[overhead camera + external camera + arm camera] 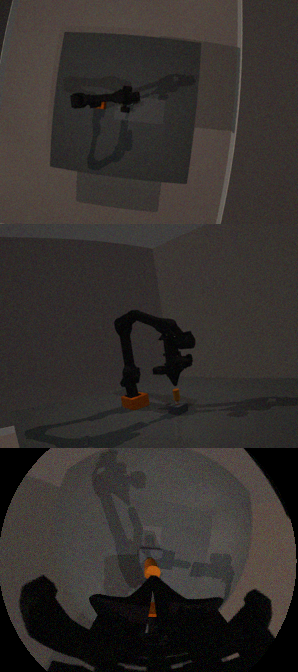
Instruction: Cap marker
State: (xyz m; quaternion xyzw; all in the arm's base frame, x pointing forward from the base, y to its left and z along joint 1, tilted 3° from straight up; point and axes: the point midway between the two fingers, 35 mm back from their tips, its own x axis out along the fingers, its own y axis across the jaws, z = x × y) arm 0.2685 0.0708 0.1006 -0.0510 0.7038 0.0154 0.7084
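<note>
Grey is the colour of nearly everything here: a grey table with long dark shadows across it, and two dim grey walls that meet in a corner. From above, the table shows a darker square patch in its middle and a pale curved edge.

There is one black arm on one orange base. There is one small grey holder block, and one orange marker stands straight up in it. The cap cannot be told apart from the marker in this dim light.

The one gripper hangs just above the marker's top, not touching it. Its fingers are pressed together and hold nothing.
</note>
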